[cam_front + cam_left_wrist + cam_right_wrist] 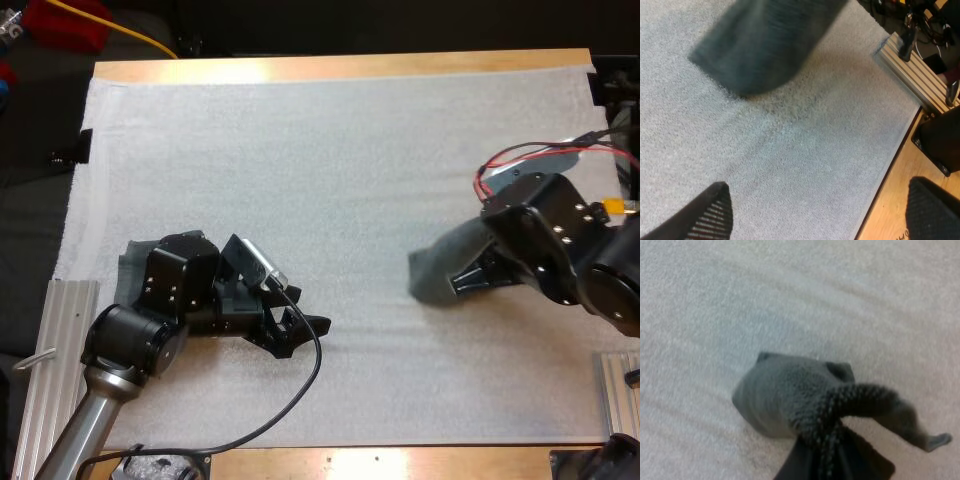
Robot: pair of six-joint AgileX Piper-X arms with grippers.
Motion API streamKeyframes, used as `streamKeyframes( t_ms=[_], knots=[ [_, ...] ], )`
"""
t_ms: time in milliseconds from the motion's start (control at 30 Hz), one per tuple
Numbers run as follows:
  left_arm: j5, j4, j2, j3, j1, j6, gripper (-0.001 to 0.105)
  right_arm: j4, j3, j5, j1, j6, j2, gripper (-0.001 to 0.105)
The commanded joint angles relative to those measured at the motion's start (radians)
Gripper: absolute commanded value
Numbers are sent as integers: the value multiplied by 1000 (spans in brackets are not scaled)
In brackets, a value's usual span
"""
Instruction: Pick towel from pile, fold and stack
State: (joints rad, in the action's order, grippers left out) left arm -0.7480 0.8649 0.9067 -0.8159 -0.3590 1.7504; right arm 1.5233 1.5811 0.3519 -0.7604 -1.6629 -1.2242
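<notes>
One towel pinched in right gripper, left gripper wide, open mat between.

A pale wooden table carries a white fuzzy mat over nearly all its top. A ribbed metal rail lies at its near left corner, another rail at the right. Beyond the far edge, a yellow cable crosses dark space.
</notes>
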Motion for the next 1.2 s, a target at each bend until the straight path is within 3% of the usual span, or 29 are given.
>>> streamKeyframes(
  t_ms=[0,233,400,500,667,867,1167],
  knots=[
    [-19,-3,-3,-8,-3,4,69,52,4,-5,-1,5,7,1],
    [-19,-3,-3,-8,-3,4,69,-32,-117,-133,-1,34,-24,1],
    [-19,-3,-3,-8,-3,4,69,-250,-226,-339,-1,108,-71,1],
    [-10,-3,-24,-8,-3,4,69,-348,-254,-409,-1,151,-96,1],
    [67,3,-103,-14,-3,4,69,-408,-259,-459,-1,180,-139,1],
    [146,141,-180,-36,-3,-14,69,-493,-259,-526,-1,225,-183,1],
    [153,257,-321,-42,-3,-20,69,-694,-261,-647,-1,333,-263,1]
  ],
)
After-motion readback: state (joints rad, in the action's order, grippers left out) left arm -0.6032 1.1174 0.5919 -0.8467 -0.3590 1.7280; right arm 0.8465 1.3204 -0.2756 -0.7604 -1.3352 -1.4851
